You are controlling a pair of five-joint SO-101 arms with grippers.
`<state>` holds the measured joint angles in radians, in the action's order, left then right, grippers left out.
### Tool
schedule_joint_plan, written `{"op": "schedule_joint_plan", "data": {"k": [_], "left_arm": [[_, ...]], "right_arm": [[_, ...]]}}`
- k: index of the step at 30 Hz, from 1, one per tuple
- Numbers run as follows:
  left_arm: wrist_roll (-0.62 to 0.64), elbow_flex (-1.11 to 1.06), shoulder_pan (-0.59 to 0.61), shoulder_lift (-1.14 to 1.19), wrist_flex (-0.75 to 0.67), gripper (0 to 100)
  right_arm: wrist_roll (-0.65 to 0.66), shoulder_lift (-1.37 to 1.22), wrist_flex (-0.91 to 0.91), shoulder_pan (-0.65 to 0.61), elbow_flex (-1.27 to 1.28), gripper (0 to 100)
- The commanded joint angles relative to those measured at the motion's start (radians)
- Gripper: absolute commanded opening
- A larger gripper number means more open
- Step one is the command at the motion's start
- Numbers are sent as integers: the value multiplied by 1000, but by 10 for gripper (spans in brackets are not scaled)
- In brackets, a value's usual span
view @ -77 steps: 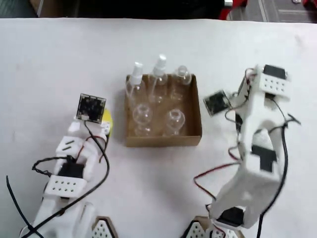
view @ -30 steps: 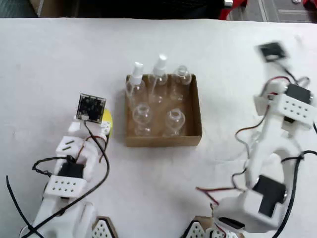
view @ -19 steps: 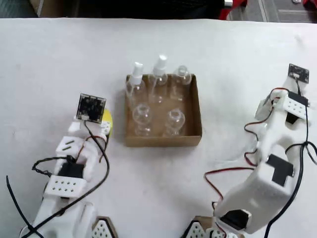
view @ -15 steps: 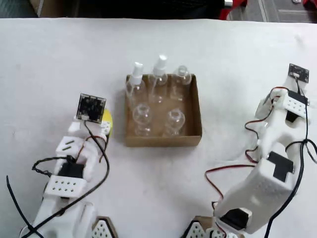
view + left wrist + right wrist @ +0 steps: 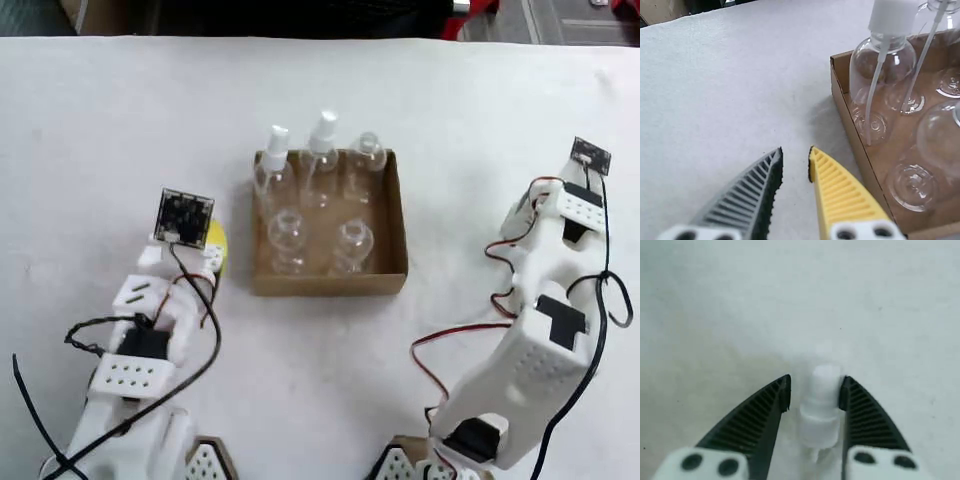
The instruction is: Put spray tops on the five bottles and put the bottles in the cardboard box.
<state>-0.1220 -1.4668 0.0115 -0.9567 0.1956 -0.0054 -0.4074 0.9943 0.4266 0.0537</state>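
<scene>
Spray top (image 5: 821,405) lies on the white table (image 5: 120,110) between the parted fingers of the right gripper (image 5: 815,387), its long axis along them and its head away from the wrist. Left gripper (image 5: 796,155) hangs slightly agape and empty beside the cardboard box (image 5: 330,283), which holds five upright bottles (image 5: 291,232). Dark room beyond.

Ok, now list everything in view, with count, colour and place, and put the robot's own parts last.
cardboard box: one, brown, middle of the table between the arms
capped bottles: two, clear with white spray tops, back row of the box, left and middle
uncapped bottles: three, clear, one back right, two in the front row of the box
loose spray top: one, white, lying on the table to the right of the box
table: one, white surface
left arm: one, white, left of the box
right arm: one, white, right of the box
left gripper: one, grey and yellow fingers, slightly open, beside the box
right gripper: one, black fingers, open either side of the loose spray top
</scene>
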Motion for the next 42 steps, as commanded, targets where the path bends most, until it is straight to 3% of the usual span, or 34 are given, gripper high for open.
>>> {"op": "schedule_joint_plan", "data": {"k": [1, 11, 17, 42], "left_arm": [[-9, 9, -12, -7, -23, 90], [-9, 9, -12, -7, -23, 90], [-9, 9, -12, -4, -25, 90], [-9, 9, -12, -7, -21, 90]], "right_arm": [[-3, -2, -16, -7, -77, 60], [-3, -160, -2, -7, -210, 62], [-2, -219, 160, -7, -351, 184], [-46, -317, 246, -27, -563, 153]]}}
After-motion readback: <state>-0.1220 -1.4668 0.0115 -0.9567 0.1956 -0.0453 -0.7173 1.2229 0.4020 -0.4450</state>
